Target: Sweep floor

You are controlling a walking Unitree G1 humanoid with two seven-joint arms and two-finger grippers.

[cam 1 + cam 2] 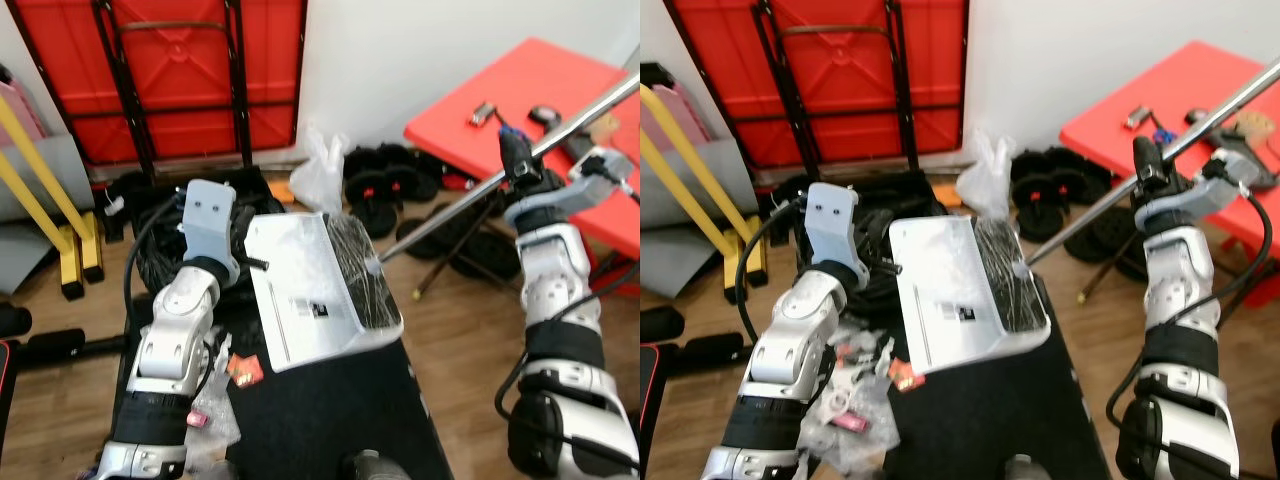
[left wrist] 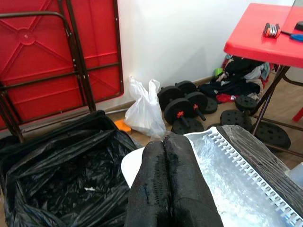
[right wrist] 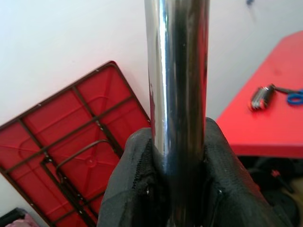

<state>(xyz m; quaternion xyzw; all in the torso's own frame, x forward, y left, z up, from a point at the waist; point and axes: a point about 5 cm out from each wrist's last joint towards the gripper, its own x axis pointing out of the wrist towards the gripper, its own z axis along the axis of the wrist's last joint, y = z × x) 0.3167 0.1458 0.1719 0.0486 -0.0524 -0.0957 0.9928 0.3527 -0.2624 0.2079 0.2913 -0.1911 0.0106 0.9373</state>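
Note:
My left gripper [image 1: 252, 262] is shut on the near-left edge of a white dustpan [image 1: 300, 300], holding it tilted above the floor; its fingers [image 2: 165, 184] are pressed together. The broom's black bristles [image 1: 362, 275] lie in the pan's right side. Its chrome pole [image 1: 470, 195] rises to the right, where my right gripper [image 1: 520, 165] is shut around it. The right wrist view has the pole [image 3: 177, 71] clamped between the fingers [image 3: 132, 189]. An open black rubbish bag [image 2: 61, 175] sits just beyond the pan's left side.
Clear wrappers and red scraps [image 1: 225, 385] lie by a black mat [image 1: 330, 420]. A white plastic bag [image 1: 318, 175] and black dumbbell weights [image 1: 385, 185] lie along the wall. A red table [image 1: 520, 90] stands at right, with a folded red table [image 1: 170, 70] behind.

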